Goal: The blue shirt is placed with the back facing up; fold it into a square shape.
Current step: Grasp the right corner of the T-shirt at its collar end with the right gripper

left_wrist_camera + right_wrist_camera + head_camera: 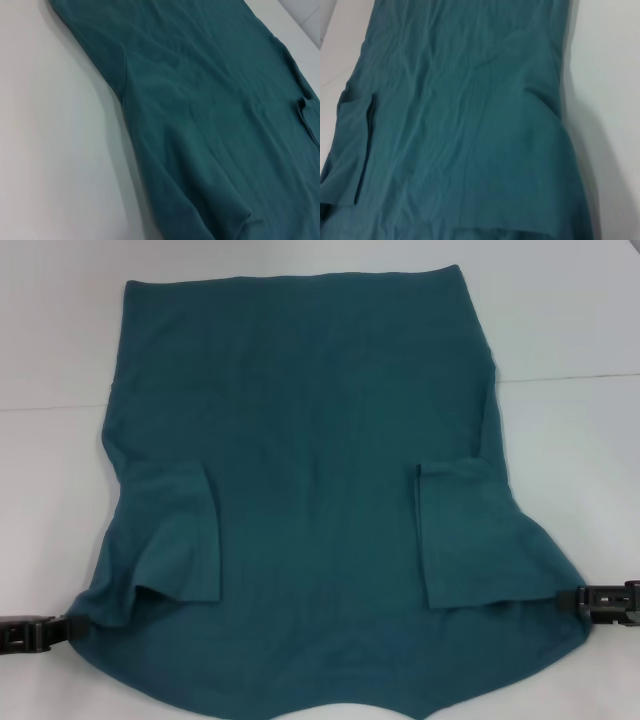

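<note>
Blue shirt spread back-up across the white table, filling most of the head view. Both short sleeves folded inward onto the body: one flap lying left of centre, the other right of centre. Near edge lifted and stretched sideways, pulled out into a point at each side. Left pincer low at the left edge, black, touching the shirt's left corner, apparently clamped on the cloth there. Right pincer at the right edge, a little higher, meeting the right corner but open, not clamped on the fabric. Far hem lying flat and straight near the top.

Over to the left wrist view: blue shirt running diagonally across, soft wrinkles all over, bare table beside it. Folded sleeve edge just visible on the far side. No fingers in sight here.

Right wrist view now: blue shirt covering nearly everything, table along one side, sleeve flap showing as a dark slit on the opposite side. No fingers visible here either.
</note>
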Action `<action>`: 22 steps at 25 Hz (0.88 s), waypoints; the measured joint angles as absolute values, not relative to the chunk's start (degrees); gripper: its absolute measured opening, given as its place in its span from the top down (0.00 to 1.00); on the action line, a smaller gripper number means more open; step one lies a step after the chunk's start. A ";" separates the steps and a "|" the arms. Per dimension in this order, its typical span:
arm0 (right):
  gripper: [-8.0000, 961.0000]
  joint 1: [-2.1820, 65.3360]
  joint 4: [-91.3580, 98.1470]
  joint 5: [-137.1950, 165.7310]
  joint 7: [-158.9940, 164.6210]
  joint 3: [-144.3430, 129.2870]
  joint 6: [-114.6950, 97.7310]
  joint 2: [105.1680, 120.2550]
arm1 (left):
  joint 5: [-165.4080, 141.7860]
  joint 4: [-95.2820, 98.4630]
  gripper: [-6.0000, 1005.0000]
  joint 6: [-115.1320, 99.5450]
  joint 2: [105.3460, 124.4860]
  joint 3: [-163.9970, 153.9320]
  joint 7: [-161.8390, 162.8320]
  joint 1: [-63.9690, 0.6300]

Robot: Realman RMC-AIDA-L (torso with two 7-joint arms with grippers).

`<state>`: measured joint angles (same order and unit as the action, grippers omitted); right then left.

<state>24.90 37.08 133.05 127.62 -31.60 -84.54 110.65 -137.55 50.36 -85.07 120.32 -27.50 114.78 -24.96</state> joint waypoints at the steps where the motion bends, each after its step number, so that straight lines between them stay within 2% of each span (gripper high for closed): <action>1: 0.05 24.94 37.08 133.06 127.62 -31.69 -84.54 110.69 | -137.54 50.36 0.96 -85.07 120.32 -27.50 114.78 -24.96; 22: 0.05 26.06 37.09 133.16 127.27 -32.57 -88.12 111.47 | -137.54 50.36 0.96 -85.08 120.32 -27.57 114.78 -24.96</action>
